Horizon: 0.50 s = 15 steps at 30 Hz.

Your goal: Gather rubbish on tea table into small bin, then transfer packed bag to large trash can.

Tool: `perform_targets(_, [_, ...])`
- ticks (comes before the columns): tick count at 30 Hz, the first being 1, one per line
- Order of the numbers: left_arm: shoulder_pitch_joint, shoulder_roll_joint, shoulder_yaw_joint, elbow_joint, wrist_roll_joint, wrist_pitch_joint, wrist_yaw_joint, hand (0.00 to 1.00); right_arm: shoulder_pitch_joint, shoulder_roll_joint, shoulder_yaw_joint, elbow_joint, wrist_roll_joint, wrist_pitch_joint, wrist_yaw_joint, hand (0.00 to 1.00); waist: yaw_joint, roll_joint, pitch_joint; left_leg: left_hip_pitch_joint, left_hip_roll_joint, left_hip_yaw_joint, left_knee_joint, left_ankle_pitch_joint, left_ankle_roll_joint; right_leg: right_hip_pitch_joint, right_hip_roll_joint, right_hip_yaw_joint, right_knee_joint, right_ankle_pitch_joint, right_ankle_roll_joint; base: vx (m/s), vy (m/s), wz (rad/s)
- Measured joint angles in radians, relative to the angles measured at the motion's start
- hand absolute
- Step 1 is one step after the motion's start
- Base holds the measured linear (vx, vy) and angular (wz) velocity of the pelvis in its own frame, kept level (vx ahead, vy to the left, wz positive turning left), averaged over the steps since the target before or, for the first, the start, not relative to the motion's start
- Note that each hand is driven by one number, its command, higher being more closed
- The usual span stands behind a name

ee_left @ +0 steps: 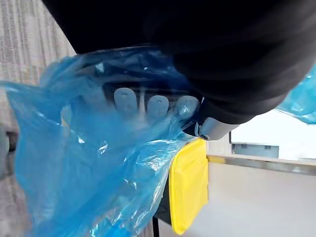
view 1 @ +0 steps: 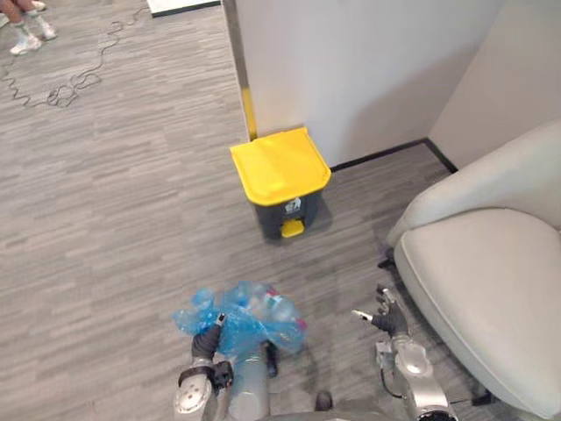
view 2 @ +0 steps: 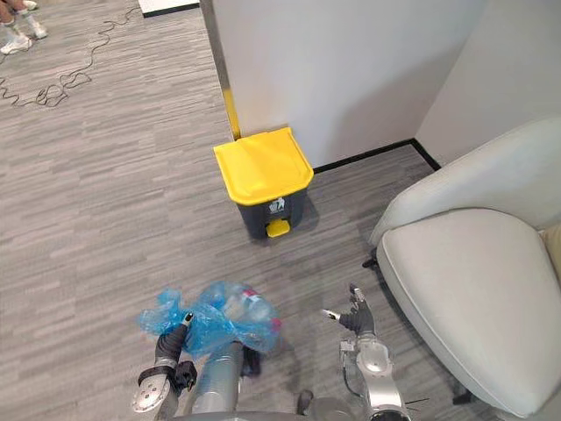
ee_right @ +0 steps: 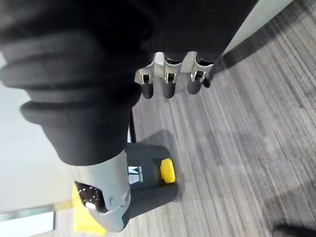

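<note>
Left eye view: grey floor (view 1: 105,193); left hand (view 1: 210,338) tight on bag (view 1: 256,314), right hand (view 1: 387,317) loose.

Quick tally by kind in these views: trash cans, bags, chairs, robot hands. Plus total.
yellow-lidded trash can: 1, lid shut
blue bag: 1, rubbish inside, gripped by the left hand
armchair: 1
robot hands: 2, the left hand and the right hand, which is empty
Total: 5
</note>
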<state>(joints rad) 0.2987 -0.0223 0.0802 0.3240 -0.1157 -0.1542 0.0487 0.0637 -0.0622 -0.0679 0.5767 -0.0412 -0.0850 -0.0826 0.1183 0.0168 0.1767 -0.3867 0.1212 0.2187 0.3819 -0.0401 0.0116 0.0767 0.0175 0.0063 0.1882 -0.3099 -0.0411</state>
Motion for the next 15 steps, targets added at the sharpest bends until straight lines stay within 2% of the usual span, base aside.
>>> perform_targets(1, [-0.008,0.002,0.002,0.000,0.000,-0.002,0.002,1.00,0.009,0.007,-0.001,0.021,0.000,0.001,0.000,0.00,0.002,-0.031,-0.013,0.000,-0.027,0.015,0.025,-0.028,0.027,0.007,-0.030,-0.001,0.025,-0.015,0.031,0.86,0.294,-0.38])
perform_targets(2, [-0.017,0.013,-0.001,0.000,0.000,-0.002,0.002,1.00,0.008,0.018,-0.014,0.030,-0.001,0.003,0.000,0.00,0.000,-0.049,-0.015,0.025,-0.044,0.043,0.068,-0.085,0.043,-0.029,-0.071,-0.006,0.166,-0.023,0.083,0.71,0.229,-0.12])
perform_targets(3, [-0.016,0.013,-0.008,0.001,0.000,-0.002,0.001,1.00,0.008,0.019,-0.014,0.033,-0.002,0.003,0.000,0.00,-0.003,-0.049,-0.014,0.045,-0.050,0.044,0.076,-0.106,0.048,-0.054,-0.075,-0.008,0.260,-0.011,0.120,0.69,0.231,-0.09])
perform_targets(4, [-0.014,0.013,-0.014,0.003,0.000,-0.001,0.001,1.00,0.009,0.020,-0.013,0.040,-0.003,0.003,0.000,0.00,-0.012,-0.051,-0.013,0.074,-0.058,0.043,0.073,-0.123,0.056,-0.088,-0.085,-0.009,0.372,0.014,0.173,0.50,0.179,0.00])
perform_targets(5, [-0.015,0.019,-0.023,0.002,0.000,0.002,0.004,1.00,0.006,0.021,-0.013,0.045,-0.008,0.004,0.000,0.00,-0.034,-0.049,-0.011,0.136,-0.072,0.039,0.062,-0.151,0.070,-0.175,-0.107,-0.009,0.611,0.063,0.272,0.60,0.173,0.07])
perform_targets(6, [-0.017,0.028,-0.031,-0.002,0.000,0.004,0.010,1.00,0.006,0.022,-0.013,0.042,-0.008,0.004,0.000,0.00,-0.048,-0.044,-0.007,0.211,-0.080,0.031,0.044,-0.179,0.077,-0.235,-0.123,-0.027,0.785,0.057,0.253,0.70,0.159,0.12])
perform_targets(7, [-0.017,0.035,-0.031,-0.003,0.000,0.004,0.019,1.00,0.012,0.025,-0.011,0.029,-0.008,0.004,0.000,0.00,-0.049,-0.039,-0.004,0.270,-0.084,0.023,0.024,-0.190,0.081,-0.263,-0.131,-0.053,0.849,0.049,0.212,0.56,0.090,0.08])
perform_targets(8, [-0.018,0.038,-0.031,-0.006,0.000,0.004,0.023,1.00,0.016,0.026,-0.011,0.019,-0.008,0.003,0.000,0.00,-0.050,-0.037,-0.002,0.307,-0.086,0.015,0.007,-0.191,0.081,-0.281,-0.135,-0.072,0.861,0.039,0.189,0.42,0.040,0.19])
perform_targets(10, [-0.043,0.046,-0.028,-0.040,-0.005,0.003,0.039,1.00,0.055,0.025,-0.011,-0.032,-0.008,0.000,-0.001,0.00,-0.054,-0.026,0.005,0.388,-0.086,-0.048,-0.034,-0.191,0.081,-0.368,-0.134,-0.161,0.775,-0.004,0.110,0.48,-0.036,0.43])
perform_targets(11, [-0.054,0.046,-0.020,-0.044,-0.009,0.003,0.042,1.00,0.062,0.025,-0.012,-0.044,-0.008,0.000,-0.001,0.00,-0.056,-0.029,0.006,0.395,-0.085,-0.072,-0.033,-0.191,0.082,-0.392,-0.126,-0.168,0.736,-0.009,0.101,0.56,-0.110,0.84])
perform_targets(12, [-0.071,0.043,-0.002,-0.044,-0.011,0.002,0.047,1.00,0.075,0.022,-0.012,-0.053,-0.007,0.000,-0.001,0.00,-0.069,-0.030,0.009,0.407,-0.082,-0.120,-0.028,-0.193,0.078,-0.427,-0.105,-0.162,0.633,-0.010,0.100,0.47,-0.157,1.19])
perform_targets(13, [-0.083,0.043,0.006,-0.044,-0.012,0.001,0.049,1.00,0.086,0.020,-0.015,-0.053,-0.007,0.000,-0.002,0.00,-0.084,-0.027,0.011,0.417,-0.070,-0.162,-0.009,-0.210,0.049,-0.442,-0.078,-0.135,0.500,0.003,0.111,0.47,-0.177,1.26])
perform_targets(14, [-0.083,0.044,0.010,-0.044,-0.014,-0.001,0.049,1.00,0.093,0.020,-0.015,-0.053,-0.006,0.000,-0.003,0.00,-0.088,-0.031,0.009,0.419,-0.066,-0.177,0.010,-0.227,0.022,-0.440,-0.068,-0.113,0.421,0.037,0.105,0.46,-0.216,1.38])
perform_targets(15, [-0.084,0.055,0.023,-0.060,-0.021,-0.006,0.049,1.00,0.114,0.028,-0.014,-0.055,0.001,0.000,-0.004,0.00,-0.092,-0.073,0.001,0.415,-0.078,-0.198,0.061,-0.270,-0.048,-0.410,-0.086,-0.071,0.231,0.239,0.072,0.52,-0.272,1.33])
